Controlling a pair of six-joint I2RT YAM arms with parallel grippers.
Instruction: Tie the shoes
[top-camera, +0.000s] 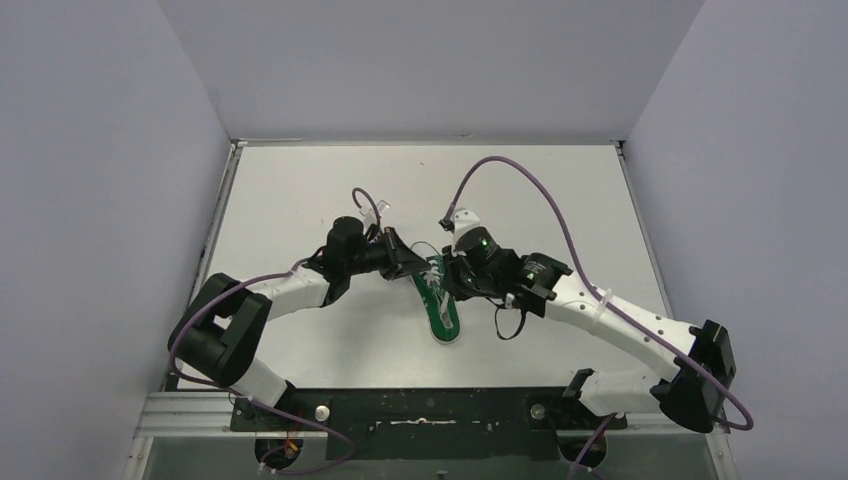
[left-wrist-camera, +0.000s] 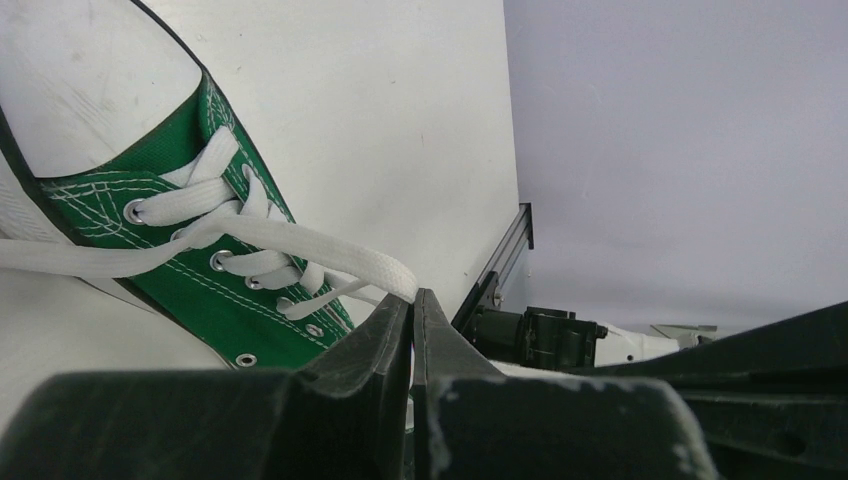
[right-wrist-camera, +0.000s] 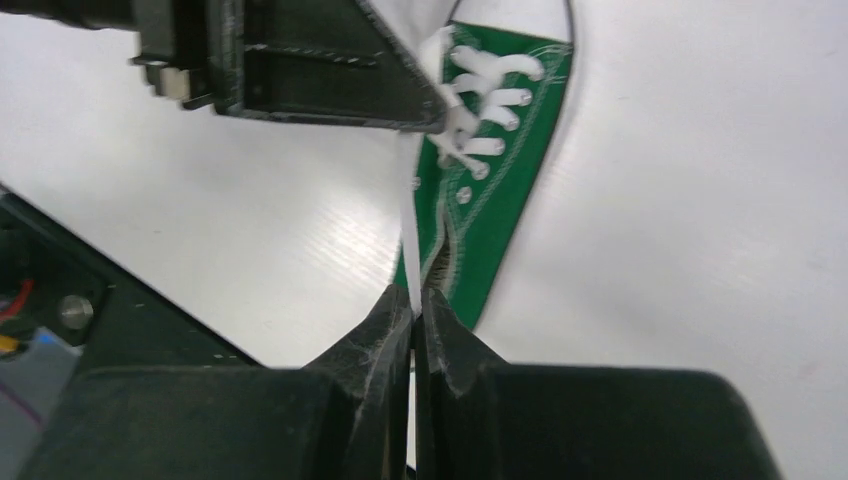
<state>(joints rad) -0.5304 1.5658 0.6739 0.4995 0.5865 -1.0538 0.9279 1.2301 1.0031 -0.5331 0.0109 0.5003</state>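
- A white table (top-camera: 300, 200) stands between pale walls (top-camera: 430, 60) on three sides. A black base plate (top-camera: 430, 410) at its near edge carries the two arms.
- A purple cable (top-camera: 530, 180) loops above the right arm, and another runs along the left arm.
- There is one green shoe (top-camera: 443, 318) with a white sole rim. It lies on the table near the middle, between the two wrists.
- From above, both wrists crowd over the front half of the shoe but leave its white toe cap in view. The toe cap's outline, the green sides, the open heel end and a little lacing show.
- In the right wrist view, the left pincer's black body is left of the lacing, and the toe runs off the top edge.
- The count is one shoe, two arms, two pincers, and two free strands of the white laces (left-wrist-camera: 250, 235), one to each pincer.
- The left pincer (left-wrist-camera: 413, 300) is closed, with one flat strand nipped between its tips. That strand runs across the lacing and off to the left.
- The right pincer (right-wrist-camera: 413, 300) is also closed. It pinches the other strand, which rises straight from its tips towards the eyelets.
- The shoe's long axis runs near to far, a little slanted. The heel opening is towards the arm bases and slightly right, and the toe is away and slightly left.
- The two pincers sit close together over the laced part, left of it and right of it.
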